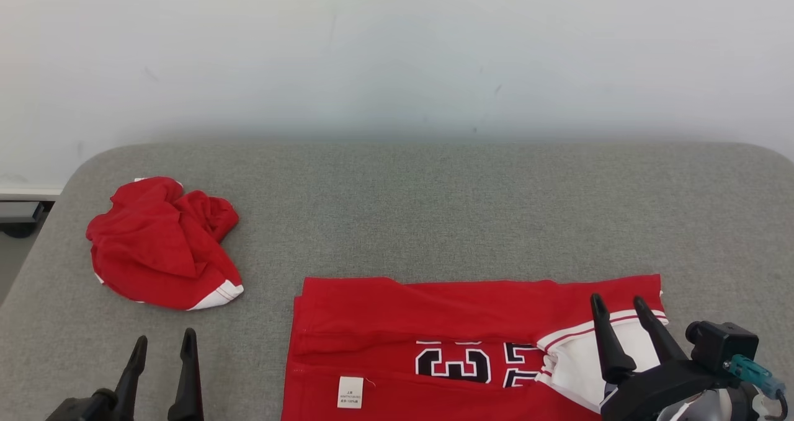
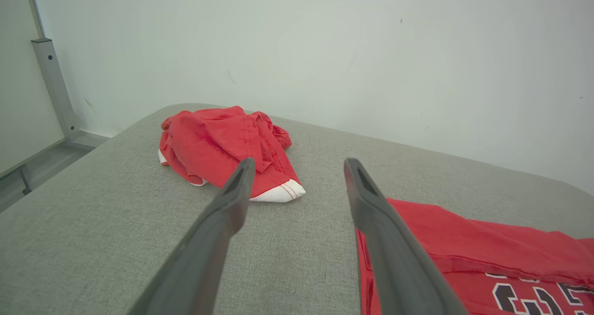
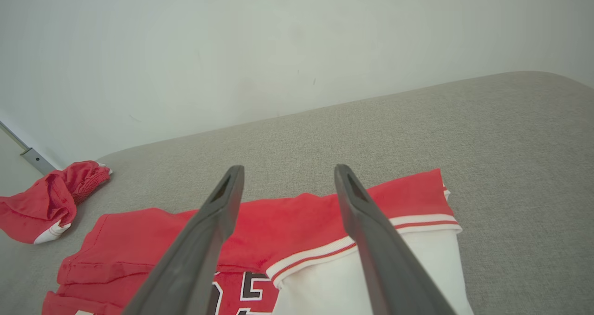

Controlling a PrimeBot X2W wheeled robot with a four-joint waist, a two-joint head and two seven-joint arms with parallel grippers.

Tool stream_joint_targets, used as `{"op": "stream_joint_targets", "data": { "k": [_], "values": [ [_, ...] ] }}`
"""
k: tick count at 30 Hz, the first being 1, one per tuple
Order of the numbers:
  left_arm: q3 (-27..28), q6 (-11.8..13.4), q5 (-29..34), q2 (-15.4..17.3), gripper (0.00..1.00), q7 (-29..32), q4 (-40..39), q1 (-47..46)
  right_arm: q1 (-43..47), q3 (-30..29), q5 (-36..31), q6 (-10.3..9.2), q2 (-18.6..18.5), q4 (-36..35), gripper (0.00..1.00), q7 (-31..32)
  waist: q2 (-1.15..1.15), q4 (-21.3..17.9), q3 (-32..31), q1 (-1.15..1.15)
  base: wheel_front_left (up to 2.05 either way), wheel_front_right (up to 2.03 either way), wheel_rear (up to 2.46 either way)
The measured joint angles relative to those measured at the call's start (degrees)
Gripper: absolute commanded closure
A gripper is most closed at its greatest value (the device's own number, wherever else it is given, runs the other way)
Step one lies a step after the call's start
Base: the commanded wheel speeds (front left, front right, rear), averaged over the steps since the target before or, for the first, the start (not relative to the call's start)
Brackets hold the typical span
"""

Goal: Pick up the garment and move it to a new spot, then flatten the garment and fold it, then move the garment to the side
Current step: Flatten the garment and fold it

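Pincers both wide and empty. Left pincer point(image 1: 165, 337) sits at 7 o'clock in head view, over bare grey fabric-covered table point(image 1: 434, 210), just off the left edge of the flat red jersey with black-and-white number point(image 1: 446, 309). Right pincer point(image 1: 618, 299) is at 4 o'clock, tips over the jersey's white sleeve with red stripe trim point(image 1: 577, 365); cannot tell if they touch the cloth, right wrist view suggests slightly above. Jersey lies at 6 o'clock along the near table edge, spread wide, top edge straight, sleeve turned in over the number, small white care label point(image 1: 350, 391) facing up. So it reads as flattened and partly folded, likely mid-fold. The pincers bracket its two ends, probably so each can take a side for the next fold. Crumpled red garment with white trim point(image 1: 158, 247) is bunched at 9 o'clock, well apart from the jersey and out of the folding zone, nothing touching it. Plain pale wall point(image 1: 397, 49) at 12 o'clock.
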Motion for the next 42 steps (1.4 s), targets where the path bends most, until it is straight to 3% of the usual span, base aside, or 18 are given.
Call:
{"op": "stream_joint_targets", "data": {
  "k": [13,28,35,42],
  "values": [
    [-0.74,0.00,0.94,-0.48,0.00,0.00,-2.49,2.29,-0.01,-0.40,0.01,-1.48,0.25,3.27,0.00,-1.81,0.00,-1.36,-0.49,0.01,0.00,0.00,0.00],
    [-0.64,0.00,2.67,-1.05,0.00,0.77,-4.66,2.93,-0.26,-0.44,0.01,-1.55,0.23,4.37,0.00,-2.53,0.00,-2.20,-0.24,0.00,0.00,0.00,0.00],
    [-0.70,0.00,3.92,-1.26,0.00,1.36,-5.22,3.06,-0.75,-2.26,-0.85,-5.06,-2.46,7.05,0.00,4.98,0.00,-2.34,-0.32,0.00,0.00,0.00,0.00],
    [-1.74,0.00,4.48,-1.91,0.00,2.45,-5.71,3.08,-2.83,-3.47,-1.69,-6.09,-5.49,12.13,0.00,14.22,0.00,-2.24,-0.07,0.01,0.00,0.00,0.00]
  ]
}}
